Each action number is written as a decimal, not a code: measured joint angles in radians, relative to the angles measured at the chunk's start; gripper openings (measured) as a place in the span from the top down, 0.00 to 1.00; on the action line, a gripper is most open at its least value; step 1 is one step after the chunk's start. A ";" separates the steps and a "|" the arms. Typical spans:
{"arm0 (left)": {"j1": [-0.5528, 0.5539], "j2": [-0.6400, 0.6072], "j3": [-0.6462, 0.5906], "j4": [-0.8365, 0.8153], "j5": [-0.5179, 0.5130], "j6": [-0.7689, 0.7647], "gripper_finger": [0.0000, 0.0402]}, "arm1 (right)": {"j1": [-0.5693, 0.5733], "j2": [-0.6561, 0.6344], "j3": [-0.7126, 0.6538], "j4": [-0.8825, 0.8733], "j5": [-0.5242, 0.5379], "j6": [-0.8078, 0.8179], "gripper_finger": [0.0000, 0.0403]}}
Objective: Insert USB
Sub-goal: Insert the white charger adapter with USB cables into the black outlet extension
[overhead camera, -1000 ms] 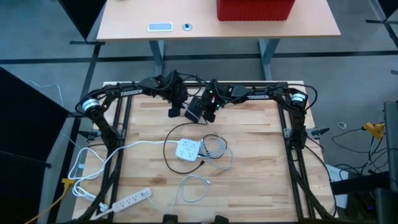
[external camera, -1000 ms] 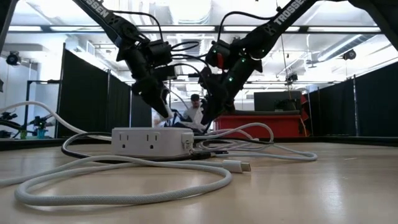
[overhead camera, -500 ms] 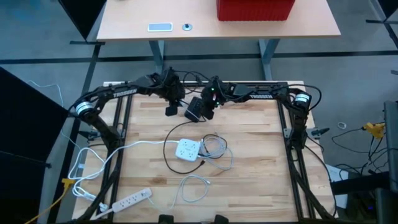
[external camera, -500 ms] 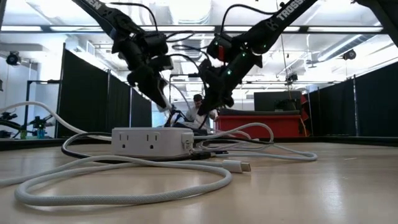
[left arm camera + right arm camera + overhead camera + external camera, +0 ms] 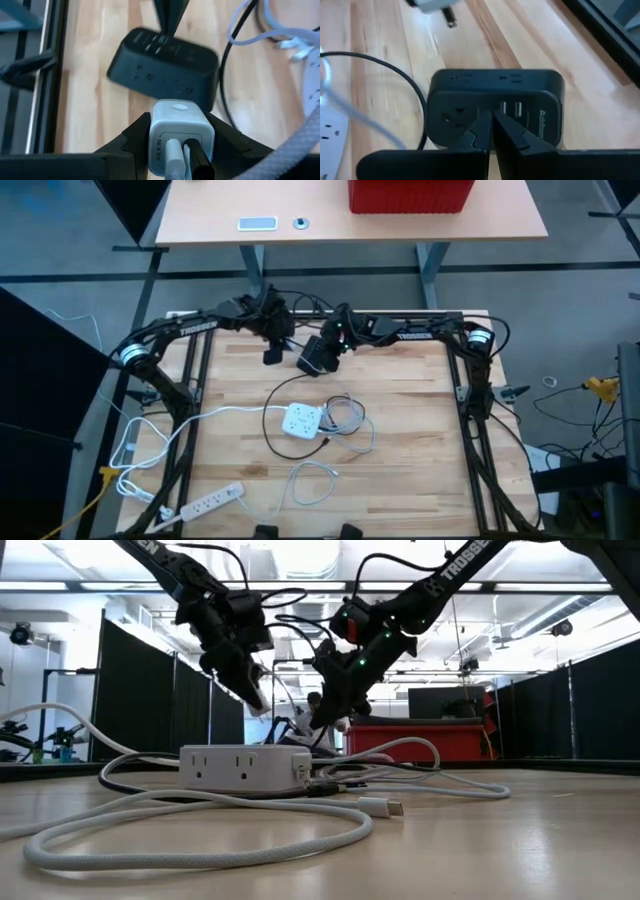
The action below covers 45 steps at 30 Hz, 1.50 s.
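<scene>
We see the left pincer [image 5: 176, 150] clamped on a white charger [image 5: 176, 127] with cables plugged into it, held above the worktop [image 5: 400, 470] just beside a black power block [image 5: 495, 107]. The right pincer [image 5: 492, 131] grips that black power block, its fingers closed on the front face. Both sit beyond the white power strip [image 5: 302, 420].

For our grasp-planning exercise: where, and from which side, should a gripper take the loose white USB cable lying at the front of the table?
Probably by the white plug shell just behind its metal tip, coming from above. The loose white USB cable lies flat on the table, so only the plug's sides can be pinched, and the tip must stay free for insertion.
</scene>
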 joint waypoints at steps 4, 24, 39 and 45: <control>-0.001 0.010 0.000 0.029 0.067 0.000 0.68 | 0.006 0.019 0.000 -0.006 0.000 0.011 1.00; 0.000 0.113 -0.003 0.107 0.140 0.060 0.68 | 0.006 0.035 0.000 -0.023 0.026 0.037 1.00; 0.005 0.164 -0.003 0.117 0.129 0.105 0.68 | 0.006 0.035 0.000 -0.038 0.026 0.040 1.00; 0.006 0.164 -0.003 0.127 0.124 0.108 0.68 | 0.006 0.035 0.000 -0.038 0.025 0.043 1.00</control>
